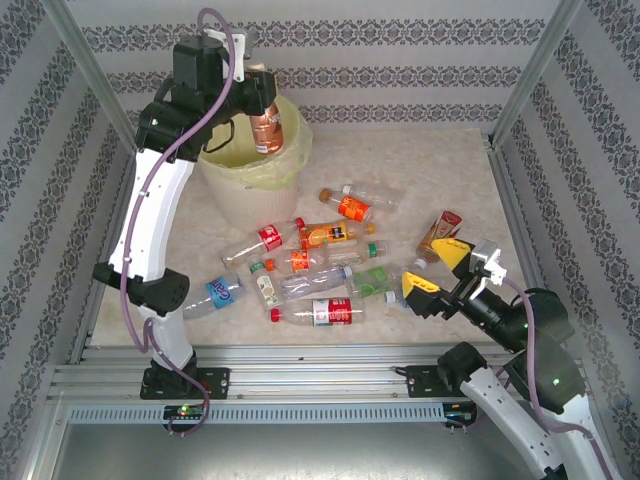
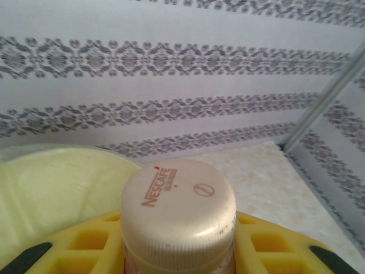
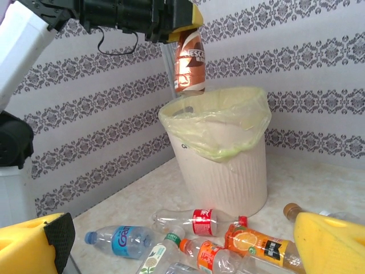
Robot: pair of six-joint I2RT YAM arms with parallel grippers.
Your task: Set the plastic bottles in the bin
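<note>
Cream cap [image 2: 178,200] with Nescafe printed on it is seen right up close in the left wrist view, wedged between the yellow fingers [image 2: 80,245] of the left end effector [image 2: 178,260]. So that one is clamped shut on the bottle [image 3: 189,63], just under the cap. In the right wrist view the bottle is seen hanging upright above the bin [image 3: 228,165], its base a little above the yellow liner [image 3: 217,108]. From the top view it's placed inside the rim line, just right of the middle of the opening. A simple let-go is probably all that's needed.

The right end effector [image 1: 440,268] is held well up over the right side of the worktop [image 1: 420,170], jaws spread wide, nothing gripped. It's parked higher than the loose bottles [image 1: 330,312], which are scattered on their sides in front of the bin.

Handling-wise: these look mostly empty, so they're expected to be very light. Thin clear walls will likely get dented if squeezed hard, and round slick bodies can be expected to roll or squirt out when nudged. The neck under the cap is the stiff bit and is best taken there, as done with the hanging one. For the lying ones, a grip across the labelled middle should also work. How full the brown one is can't be told.
</note>
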